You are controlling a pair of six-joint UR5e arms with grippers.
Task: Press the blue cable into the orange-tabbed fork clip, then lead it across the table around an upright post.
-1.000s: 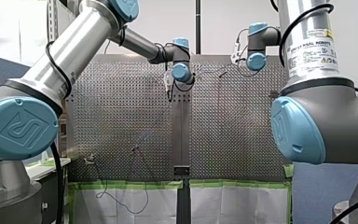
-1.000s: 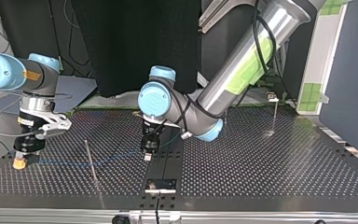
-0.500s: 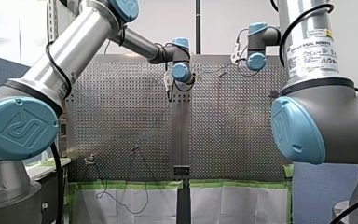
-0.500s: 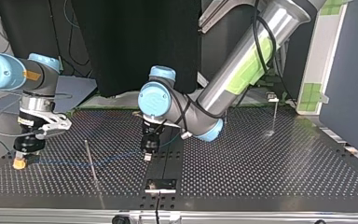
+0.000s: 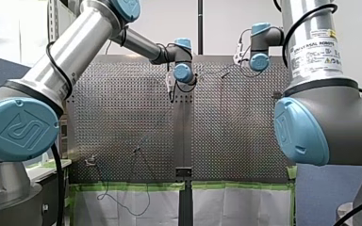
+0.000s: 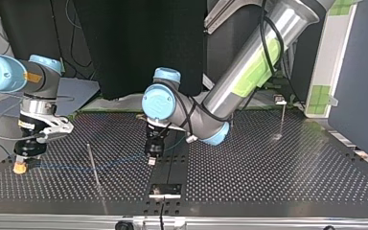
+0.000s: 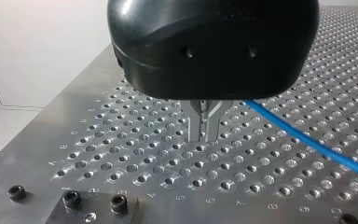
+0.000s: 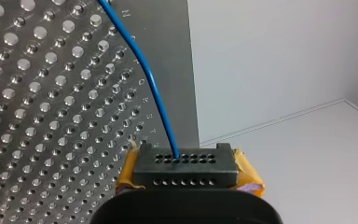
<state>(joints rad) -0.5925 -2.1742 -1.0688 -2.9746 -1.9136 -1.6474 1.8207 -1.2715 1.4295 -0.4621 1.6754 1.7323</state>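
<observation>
The blue cable (image 6: 76, 167) lay low over the surface (image 6: 268, 177), its long axis running across the top view from my right tool (image 6: 21, 165) at that view's left to my left tool (image 6: 151, 160) near the middle. About midway it crossed the line of a thin upright post (image 6: 92, 163). The post's foot looked nearer that camera than the cable, so I judged the cable to lie on the arms' side of the post, apart from it and not yet wrapped round it. A second post (image 6: 282, 117) stood well apart at the view's right.

In the right wrist view the cable ran straight into my right tool's closed tip, between the yellow-orange pads, so that tool was holding it. Whether the orange there belonged partly to the fork clip I could not tell; the clip itself did not show apart from the tool.

My left tool was the nearer to the post. Its metal fingers (image 7: 198, 123) were drawn narrow, only a slit between them, pointing straight down just above the surface. The cable passed just beside and behind them, and I could not tell whether it was pinched.

Both arms reached out with their wrists turned down.
</observation>
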